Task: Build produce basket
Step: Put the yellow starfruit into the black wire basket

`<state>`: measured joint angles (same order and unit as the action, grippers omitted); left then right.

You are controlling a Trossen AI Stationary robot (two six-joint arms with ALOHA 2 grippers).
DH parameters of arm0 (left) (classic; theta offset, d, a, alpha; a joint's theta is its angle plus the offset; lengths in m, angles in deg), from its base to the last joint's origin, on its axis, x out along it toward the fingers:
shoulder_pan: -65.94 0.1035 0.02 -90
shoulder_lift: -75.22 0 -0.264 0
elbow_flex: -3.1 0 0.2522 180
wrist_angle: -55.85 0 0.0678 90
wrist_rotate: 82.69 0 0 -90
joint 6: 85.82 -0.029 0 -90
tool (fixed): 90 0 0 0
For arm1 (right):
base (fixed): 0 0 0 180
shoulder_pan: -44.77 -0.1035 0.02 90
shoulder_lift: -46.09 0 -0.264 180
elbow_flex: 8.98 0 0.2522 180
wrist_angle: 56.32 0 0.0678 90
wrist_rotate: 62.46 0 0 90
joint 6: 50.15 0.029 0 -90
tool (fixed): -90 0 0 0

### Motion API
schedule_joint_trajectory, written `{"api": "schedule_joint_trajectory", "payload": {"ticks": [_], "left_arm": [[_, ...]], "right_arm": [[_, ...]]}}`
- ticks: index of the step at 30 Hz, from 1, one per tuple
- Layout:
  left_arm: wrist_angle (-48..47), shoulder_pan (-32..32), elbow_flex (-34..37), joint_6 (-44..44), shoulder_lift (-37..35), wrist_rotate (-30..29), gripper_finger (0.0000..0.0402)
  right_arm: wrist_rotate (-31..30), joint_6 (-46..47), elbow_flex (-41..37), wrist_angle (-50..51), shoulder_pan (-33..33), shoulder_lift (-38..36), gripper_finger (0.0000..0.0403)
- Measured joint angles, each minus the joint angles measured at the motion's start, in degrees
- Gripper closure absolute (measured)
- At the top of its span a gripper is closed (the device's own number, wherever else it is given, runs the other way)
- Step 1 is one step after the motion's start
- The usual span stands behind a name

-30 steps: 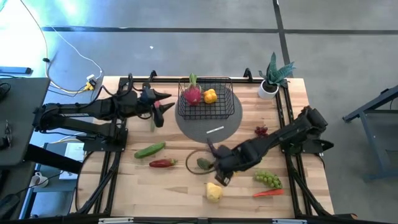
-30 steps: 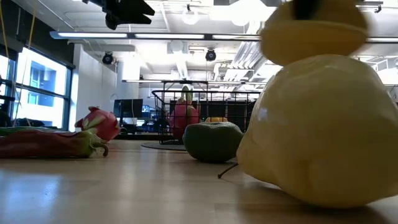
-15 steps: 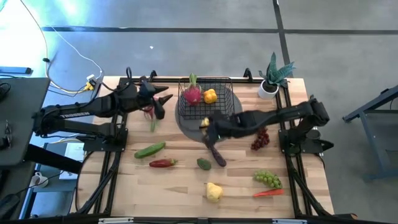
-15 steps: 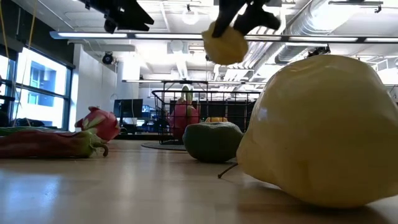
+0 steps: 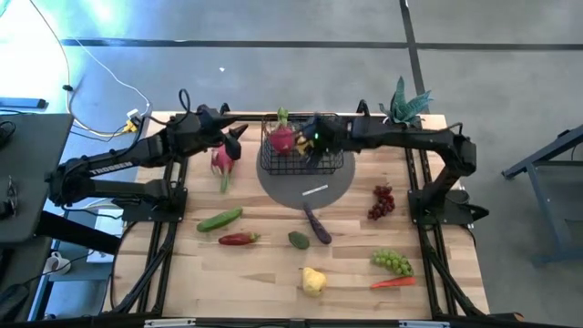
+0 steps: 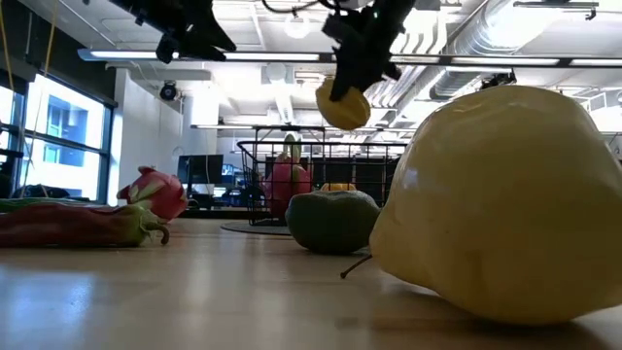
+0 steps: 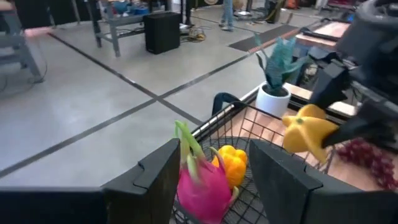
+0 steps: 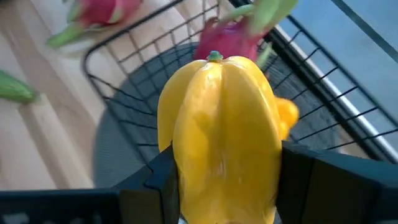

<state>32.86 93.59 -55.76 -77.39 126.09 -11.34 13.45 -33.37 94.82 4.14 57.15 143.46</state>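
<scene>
The wooden table carries a round grey mat at its far middle, and the black wire basket stands on the far part of that mat. Inside the basket lie a pink dragon fruit toward its left and a small yellow-orange piece beside it.

The right arm reaches from the right edge across the far side, and the right gripper hangs above the basket, its fingers clamped on a ribbed yellow fruit that is held clear over the wire grid; in the low view this fruit hangs with its lower end about level with the basket's rim. The left arm stretches from the left edge, and the left gripper sits just left of the basket with its fingers apart; a second dragon fruit shows right by it, though from above I cannot tell whether it is held or lies on the table.

A potted plant stands at the far right corner. On the near half lie a green cucumber, a red chilli, a purple eggplant, a small dark green piece, another yellow fruit, green grapes, a carrot and, nearer the right edge, red grapes.
</scene>
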Motion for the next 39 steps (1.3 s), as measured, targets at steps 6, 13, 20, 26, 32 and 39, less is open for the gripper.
{"api": "schedule_joint_trajectory", "payload": {"ticks": [6,13,20,26,32,39], "left_arm": [[0.00,2.25,0.02,5.24,0.00,-0.02,0.0220],[-0.21,3.45,0.02,6.81,0.00,-0.30,0.0220],[-1.67,3.48,0.02,7.88,0.00,-0.63,0.0220],[-3.93,3.47,0.02,7.47,0.00,1.78,0.0220],[-6.76,3.47,0.01,7.50,0.00,1.97,0.0220],[-12.46,3.47,-0.01,10.30,-0.02,2.01,0.0220]], "right_arm": [[10.31,-6.74,0.00,-0.52,7.29,2.09,0.0244],[17.18,-7.85,0.00,-0.62,11.65,7.66,0.0244],[19.11,-7.80,0.00,1.43,12.29,10.28,0.0244],[19.74,-7.83,0.00,4.77,13.66,12.03,0.0244],[19.69,-9.62,0.00,6.09,14.40,13.47,0.0244],[19.70,-12.33,0.00,6.46,14.09,13.76,0.0219]]}}
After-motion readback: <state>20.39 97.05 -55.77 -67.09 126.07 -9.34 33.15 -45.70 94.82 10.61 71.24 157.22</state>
